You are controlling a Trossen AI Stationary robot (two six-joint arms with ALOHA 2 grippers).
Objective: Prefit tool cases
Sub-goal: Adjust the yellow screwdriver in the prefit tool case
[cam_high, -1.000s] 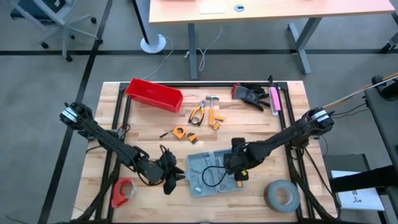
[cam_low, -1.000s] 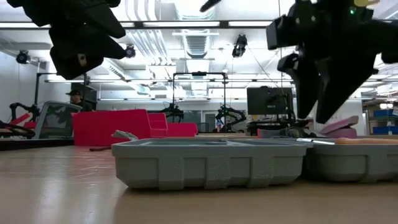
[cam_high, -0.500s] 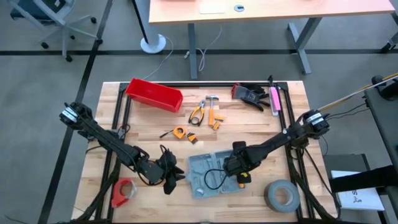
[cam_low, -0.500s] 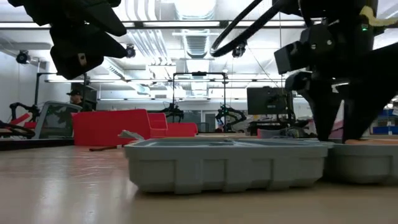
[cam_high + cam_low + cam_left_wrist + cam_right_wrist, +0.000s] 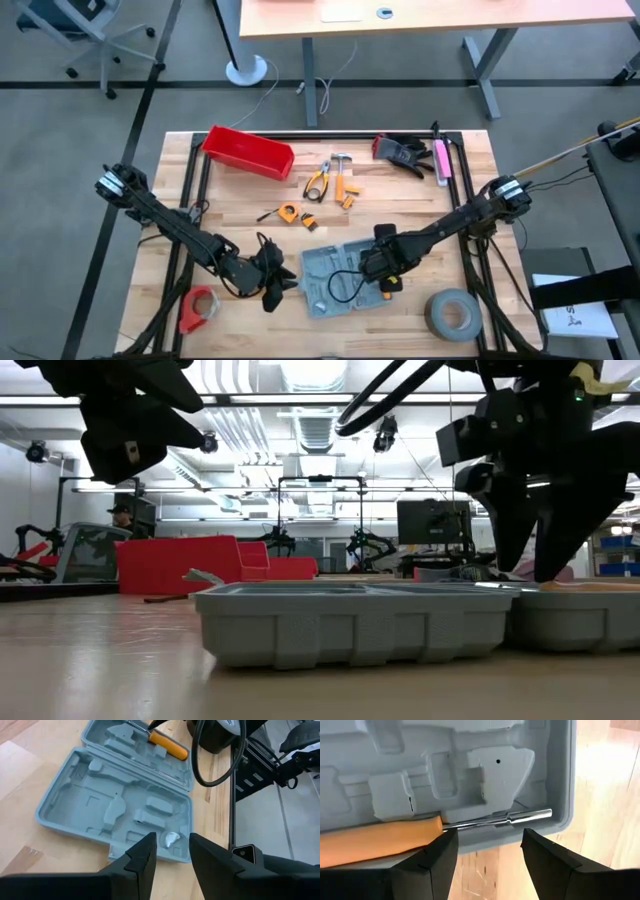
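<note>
The grey-blue tool case (image 5: 338, 275) lies open and flat on the wooden table, its moulded recesses up (image 5: 120, 805). An orange-handled screwdriver (image 5: 375, 842) lies in its right half, with the steel shaft (image 5: 495, 820) along the rim. My right gripper (image 5: 487, 852) points down over that half (image 5: 535, 565), open, its fingers spaced along the shaft and the case rim. My left gripper (image 5: 170, 847) hangs open above the table at the case's left edge (image 5: 275, 280), with nothing between its fingers. My right gripper stands at the right half's rim (image 5: 560, 827), coming from above. I cannot tell whether its fingers (image 5: 435, 857) touch the case or the screwdriver.
A red bin (image 5: 248, 152) stands at the far left. Pliers, a hammer and orange tools (image 5: 330, 180) lie mid-table, black gloves (image 5: 403, 152) at the far right. A grey tape roll (image 5: 452, 313) and a red roll (image 5: 199, 308) lie near the front. A black cable (image 5: 345, 283) loops over the case.
In the low view the case has slid a little toward the table's right, with my right gripper's fingers shifting over its right half. Both grippers have kept the same gap.
</note>
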